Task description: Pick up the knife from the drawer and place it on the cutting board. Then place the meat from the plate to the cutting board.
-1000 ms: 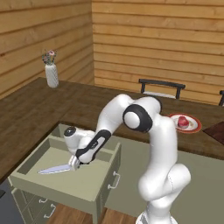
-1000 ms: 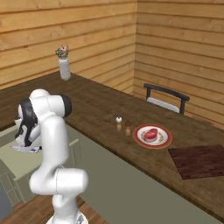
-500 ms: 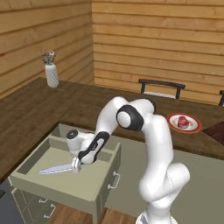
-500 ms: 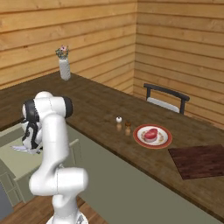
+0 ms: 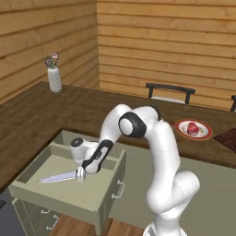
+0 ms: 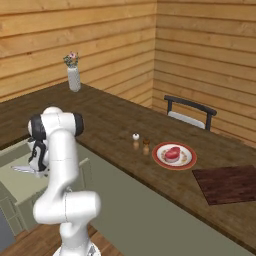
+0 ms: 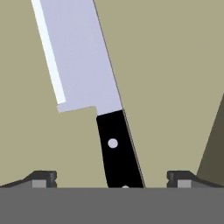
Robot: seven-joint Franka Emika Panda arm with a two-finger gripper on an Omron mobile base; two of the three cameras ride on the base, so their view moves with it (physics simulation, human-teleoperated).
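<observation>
Knife (image 5: 59, 175) flat on floor of open drawer (image 5: 69, 196), blade tip far left, long axis running left-right, black handle under gripper (image 5: 81, 174). Fingers spread wide either side of handle, not yet pinching. Likely light, stiff, slick blade; best taken across handle. Meat (image 5: 192, 128) on plate (image 5: 204, 134), cutting board (image 6: 230, 184) rightmost.

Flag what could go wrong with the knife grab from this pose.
1. The knife lies flat on the drawer floor; the open gripper straddles its black handle, so the fingers could hit the floor or slip off the thin handle.
2. The handle sits skewed between the fingers; closing could twist the knife.
3. The drawer wall is close beside the hand and could get bumped on lift-out.
</observation>
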